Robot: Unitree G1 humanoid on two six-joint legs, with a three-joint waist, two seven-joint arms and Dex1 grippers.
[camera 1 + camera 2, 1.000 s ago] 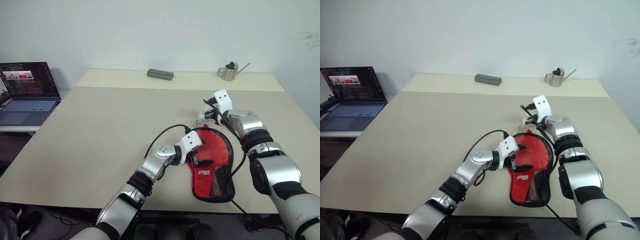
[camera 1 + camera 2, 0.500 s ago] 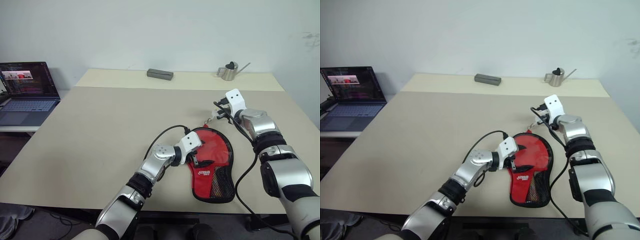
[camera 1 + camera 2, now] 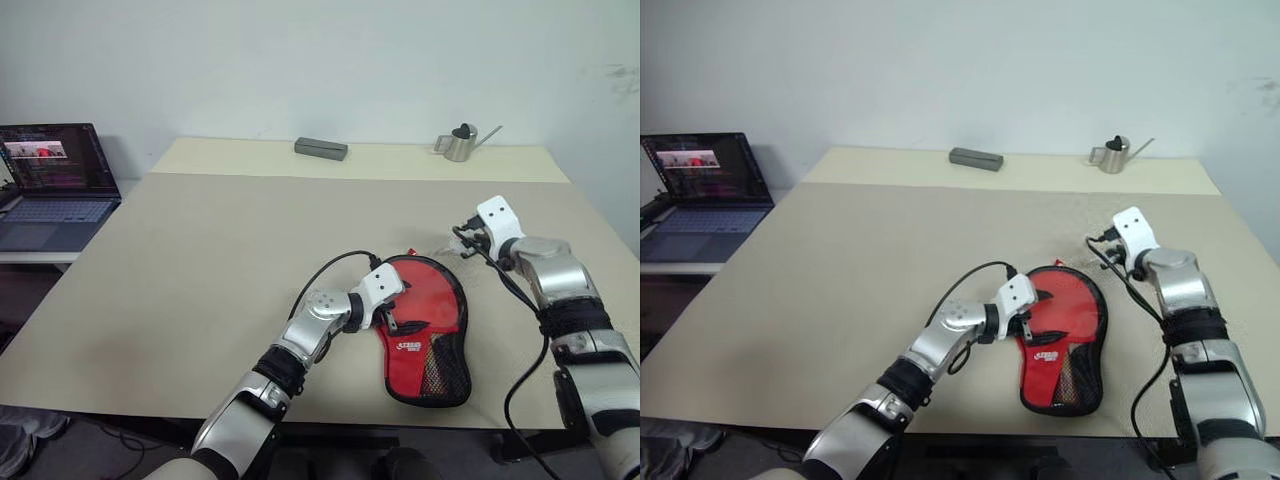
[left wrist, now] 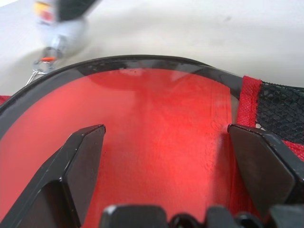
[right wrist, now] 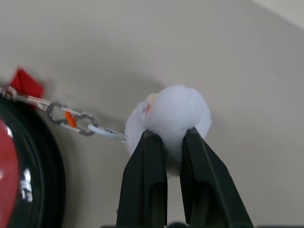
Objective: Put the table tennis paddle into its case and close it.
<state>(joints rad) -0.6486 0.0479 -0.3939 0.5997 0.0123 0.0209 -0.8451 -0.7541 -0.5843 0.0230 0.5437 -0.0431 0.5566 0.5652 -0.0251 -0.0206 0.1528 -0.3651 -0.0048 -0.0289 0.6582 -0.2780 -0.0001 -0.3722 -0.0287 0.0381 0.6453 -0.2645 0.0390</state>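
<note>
Case [image 3: 428,330], red with black mesh pocket, flat near table [image 3: 200,260] front edge; paddle probably inside, not clearly visible. Left gripper [image 4: 161,156] spread wide, fingers [image 4: 78,161] over the red top of the case. Right gripper [image 5: 166,147] beyond, pinching the white charm [image 5: 173,114] on its chain beside the case rim. Farther: gray box [image 3: 320,149], metal watering can [image 3: 459,143], laptop [image 3: 55,185] at left.

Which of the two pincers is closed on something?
The right pincer: it pinches the white charm on the case's zipper chain. The left pincer stands open over the red case.
</note>
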